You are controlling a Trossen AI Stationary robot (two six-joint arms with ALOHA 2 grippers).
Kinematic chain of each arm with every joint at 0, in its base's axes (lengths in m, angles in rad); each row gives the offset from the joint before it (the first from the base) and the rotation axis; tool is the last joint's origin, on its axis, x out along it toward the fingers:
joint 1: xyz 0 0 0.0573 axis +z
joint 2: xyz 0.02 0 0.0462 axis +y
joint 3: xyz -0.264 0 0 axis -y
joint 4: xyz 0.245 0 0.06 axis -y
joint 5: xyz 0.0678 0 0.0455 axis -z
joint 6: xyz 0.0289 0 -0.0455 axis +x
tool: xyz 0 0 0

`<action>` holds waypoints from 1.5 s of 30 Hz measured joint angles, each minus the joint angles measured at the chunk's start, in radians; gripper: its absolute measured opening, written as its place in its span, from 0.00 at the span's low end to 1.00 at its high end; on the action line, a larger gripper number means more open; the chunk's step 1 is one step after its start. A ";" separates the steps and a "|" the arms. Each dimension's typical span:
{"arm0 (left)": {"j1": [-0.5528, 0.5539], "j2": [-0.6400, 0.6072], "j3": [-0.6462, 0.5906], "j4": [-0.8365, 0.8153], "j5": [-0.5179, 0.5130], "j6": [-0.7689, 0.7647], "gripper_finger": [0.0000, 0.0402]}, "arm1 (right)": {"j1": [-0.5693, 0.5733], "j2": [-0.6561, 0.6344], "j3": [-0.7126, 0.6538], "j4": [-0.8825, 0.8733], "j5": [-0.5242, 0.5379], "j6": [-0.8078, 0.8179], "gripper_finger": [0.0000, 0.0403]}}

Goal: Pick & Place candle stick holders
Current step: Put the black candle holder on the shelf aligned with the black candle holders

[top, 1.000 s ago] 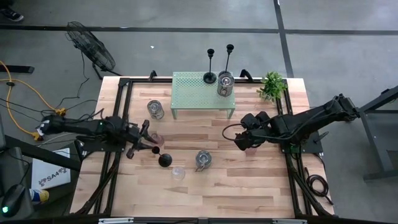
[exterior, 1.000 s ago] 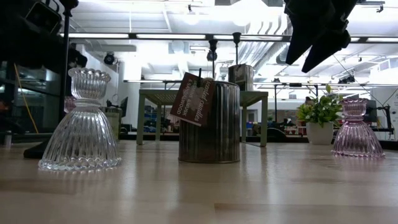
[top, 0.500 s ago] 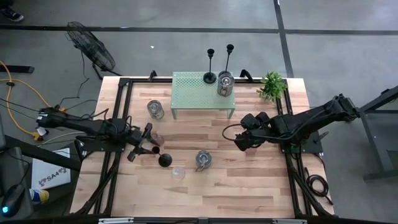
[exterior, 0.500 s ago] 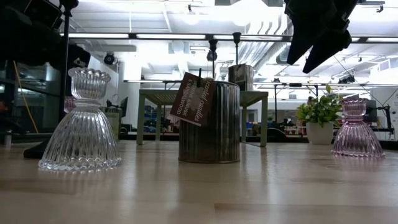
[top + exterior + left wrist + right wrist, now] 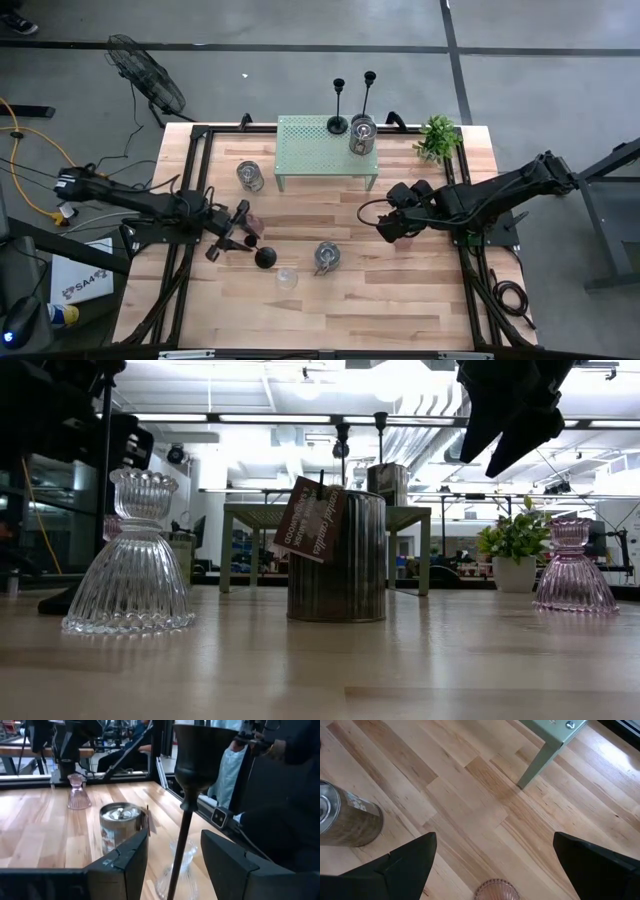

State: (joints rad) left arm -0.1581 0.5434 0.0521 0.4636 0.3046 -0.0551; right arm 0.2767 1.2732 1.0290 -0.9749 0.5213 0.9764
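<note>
A black candlestick [image 5: 265,257] stands upright on its round base on the table, left of centre. My left gripper [image 5: 241,231] is open. In the left wrist view [image 5: 174,836] its fingers stand on either side of the candlestick's thin stem [image 5: 178,845] without touching it, below the top cup [image 5: 204,750]. My right gripper [image 5: 385,226] is open and empty, above the table right of centre, over a pink glass cup [image 5: 492,890]. Two more black candlesticks [image 5: 338,105] stand at the far side of the shelf.
A pale green shelf [image 5: 325,150] at the far middle bears a silvery jar [image 5: 362,133]. Other jars stand on the table [image 5: 250,176] [image 5: 326,257]. A clear glass cup [image 5: 287,278] and a pink cup [image 5: 253,224] stand near the candlestick. A plant [image 5: 437,137] is far right.
My left gripper has gone a little toward the table's near edge, toward the black candlestick, staying open. The candlestick has kept its place.
</note>
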 joint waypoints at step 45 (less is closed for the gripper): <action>0.001 0.103 0.002 0.141 0.004 0.013 0.01 | 0.000 0.000 0.000 -0.001 0.000 0.015 0.97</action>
State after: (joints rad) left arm -0.1574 0.6460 0.0539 0.6050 0.3083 -0.0424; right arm 0.2766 1.2732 1.0290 -0.9756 0.5213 0.9911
